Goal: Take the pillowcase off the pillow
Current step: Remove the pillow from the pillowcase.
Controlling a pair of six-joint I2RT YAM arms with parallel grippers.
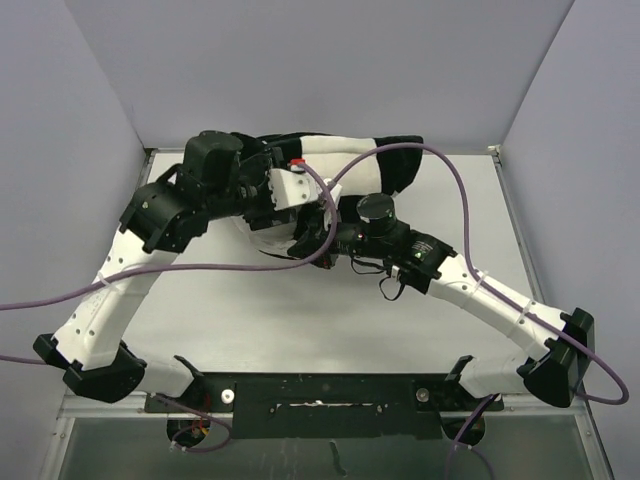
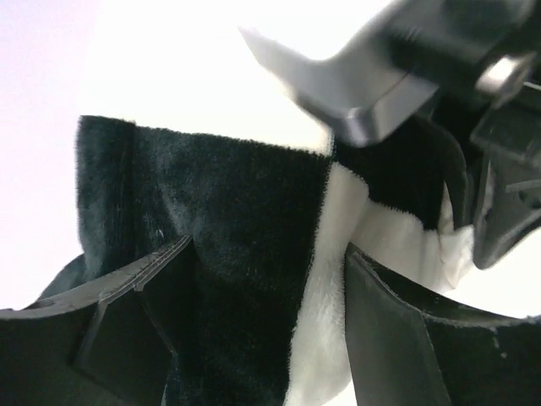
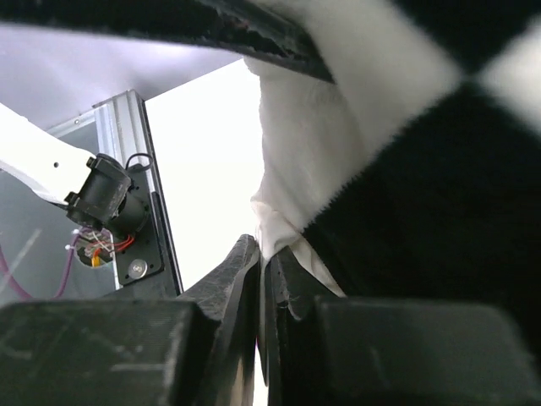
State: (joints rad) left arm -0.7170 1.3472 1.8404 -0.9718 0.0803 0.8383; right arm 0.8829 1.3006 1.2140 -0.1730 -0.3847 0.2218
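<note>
The black-and-white checkered pillowcase (image 1: 398, 162) is held up above the back middle of the table, mostly hidden under both arms. My left gripper (image 1: 312, 198) has a thick fold of the pillowcase (image 2: 245, 220) filling the gap between its fingers (image 2: 397, 321), which are closing on it from both sides. My right gripper (image 1: 306, 240) is shut on a thin white part of the pillowcase (image 3: 292, 161). That white part is joined to the black check beside it. In the right wrist view the right gripper (image 3: 265, 255) has its jaws nearly touching.
The right gripper's body (image 2: 397, 76) hangs close above the fold in the left wrist view. Purple cables (image 1: 455, 180) loop over the pillow and the table. The left arm's base (image 3: 101, 199) and the table's metal edge rail (image 3: 127, 152) show in the right wrist view.
</note>
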